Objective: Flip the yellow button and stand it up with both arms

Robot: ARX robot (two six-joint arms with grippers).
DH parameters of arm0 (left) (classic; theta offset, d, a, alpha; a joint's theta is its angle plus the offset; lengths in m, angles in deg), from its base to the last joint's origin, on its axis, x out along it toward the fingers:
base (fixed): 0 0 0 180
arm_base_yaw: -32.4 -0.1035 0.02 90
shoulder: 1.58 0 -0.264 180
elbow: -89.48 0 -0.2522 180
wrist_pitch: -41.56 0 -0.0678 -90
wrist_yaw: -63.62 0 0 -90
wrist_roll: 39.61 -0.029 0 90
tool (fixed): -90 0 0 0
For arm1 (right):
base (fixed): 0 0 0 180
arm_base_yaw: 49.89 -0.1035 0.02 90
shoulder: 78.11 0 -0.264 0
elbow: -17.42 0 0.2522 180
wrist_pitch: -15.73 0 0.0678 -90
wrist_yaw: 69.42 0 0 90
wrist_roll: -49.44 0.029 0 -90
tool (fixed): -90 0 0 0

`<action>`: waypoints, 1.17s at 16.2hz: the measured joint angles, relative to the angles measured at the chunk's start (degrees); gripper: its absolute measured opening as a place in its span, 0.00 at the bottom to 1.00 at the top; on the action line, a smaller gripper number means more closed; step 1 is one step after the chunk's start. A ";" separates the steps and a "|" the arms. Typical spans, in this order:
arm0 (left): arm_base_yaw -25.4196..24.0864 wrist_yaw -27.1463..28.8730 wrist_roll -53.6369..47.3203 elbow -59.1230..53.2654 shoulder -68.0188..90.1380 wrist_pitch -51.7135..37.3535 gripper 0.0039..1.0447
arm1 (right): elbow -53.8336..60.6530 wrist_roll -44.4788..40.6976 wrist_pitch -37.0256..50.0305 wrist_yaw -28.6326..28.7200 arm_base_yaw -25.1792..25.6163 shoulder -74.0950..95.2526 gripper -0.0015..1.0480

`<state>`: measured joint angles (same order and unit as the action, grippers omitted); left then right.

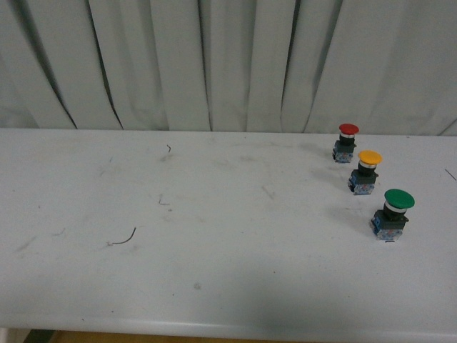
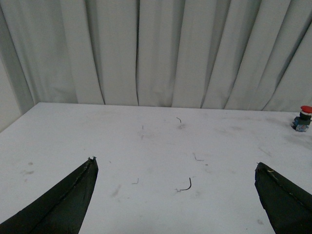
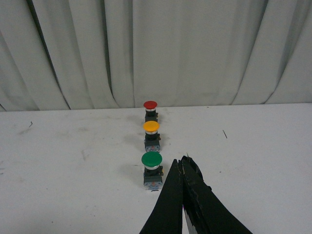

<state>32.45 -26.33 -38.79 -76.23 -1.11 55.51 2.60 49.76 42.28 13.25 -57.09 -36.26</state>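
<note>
The yellow button (image 1: 369, 157) stands upright, cap up, at the right of the white table (image 1: 214, 286), between a red-capped switch (image 1: 348, 129) and a green-capped switch (image 1: 398, 199). It also shows in the right wrist view (image 3: 151, 126). My right gripper (image 3: 181, 162) is shut and empty, hovering just beside the green-capped switch (image 3: 151, 159) and short of the yellow button. My left gripper (image 2: 175, 165) is open and empty over the table's left part, far from the buttons. Neither arm shows in the front view.
A pale pleated curtain (image 1: 228, 64) hangs behind the table. A short bent dark wire (image 1: 125, 239) lies left of centre; it also shows between the left fingers (image 2: 186, 185). The red-capped switch (image 2: 303, 117) shows at the far right of the left wrist view.
</note>
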 joint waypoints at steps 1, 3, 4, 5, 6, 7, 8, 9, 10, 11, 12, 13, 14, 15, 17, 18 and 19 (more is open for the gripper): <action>0.00 -0.02 0.00 0.00 0.00 0.00 0.94 | 0.37 -0.02 -2.69 0.98 0.96 -3.08 0.02; 0.00 -0.02 0.00 0.00 0.00 0.00 0.94 | 0.39 -0.13 -7.89 6.36 6.38 -8.70 0.02; 0.00 -0.02 0.00 0.00 0.00 0.00 0.94 | 0.39 -0.11 -10.12 6.34 7.61 -11.50 0.02; 0.00 -0.02 0.00 0.00 0.00 0.02 0.94 | 0.39 -0.15 -12.41 7.21 7.39 -13.86 0.02; 0.00 -0.02 0.00 0.00 0.00 0.00 0.94 | 0.39 -0.15 -14.86 7.19 7.21 -15.89 0.02; 0.00 -0.02 0.00 0.00 0.00 0.00 0.94 | 0.42 -0.13 -16.59 7.17 7.21 -18.10 0.02; 0.00 -0.02 0.00 0.00 0.00 0.00 0.94 | 0.42 -0.15 -18.14 7.19 7.21 -19.91 0.02; 0.00 -0.02 0.00 0.00 0.00 0.00 0.94 | 0.42 -0.15 -19.98 7.19 7.21 -21.57 0.02; 0.00 -0.02 0.00 0.00 0.00 0.00 0.94 | 0.42 -0.15 -21.70 7.19 7.21 -23.23 0.02; 0.00 -0.02 0.00 0.00 0.00 0.00 0.94 | 0.42 -0.15 -22.77 7.19 7.21 -24.52 0.02; 0.00 -0.02 0.00 0.00 0.00 0.00 0.94 | 0.42 -0.15 -24.50 7.19 7.21 -26.12 0.02; 0.00 -0.02 0.00 0.00 0.00 0.00 0.94 | 0.42 -0.13 -25.38 7.19 7.21 -27.10 0.02; 0.00 -0.02 0.00 0.00 0.00 0.00 0.94 | 0.42 -0.15 -26.80 7.19 7.21 -28.37 0.02; 0.00 -0.02 0.00 0.00 0.00 0.00 0.94 | 0.42 -0.15 -27.87 7.19 7.21 -29.53 0.02; 0.00 -0.02 0.00 0.00 0.00 0.02 0.94 | 0.42 -0.15 -29.24 7.19 7.21 -30.91 0.02; 0.00 -0.02 0.00 0.00 0.00 0.00 0.94 | 0.42 -0.15 -29.59 7.19 7.21 -31.19 0.02; 0.00 -0.02 0.00 0.00 0.00 0.00 0.94 | 0.42 -0.15 -30.21 7.19 7.21 -31.76 0.02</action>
<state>32.45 -26.35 -38.79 -76.23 -1.11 55.51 3.01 49.60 12.08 20.44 -49.88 -68.02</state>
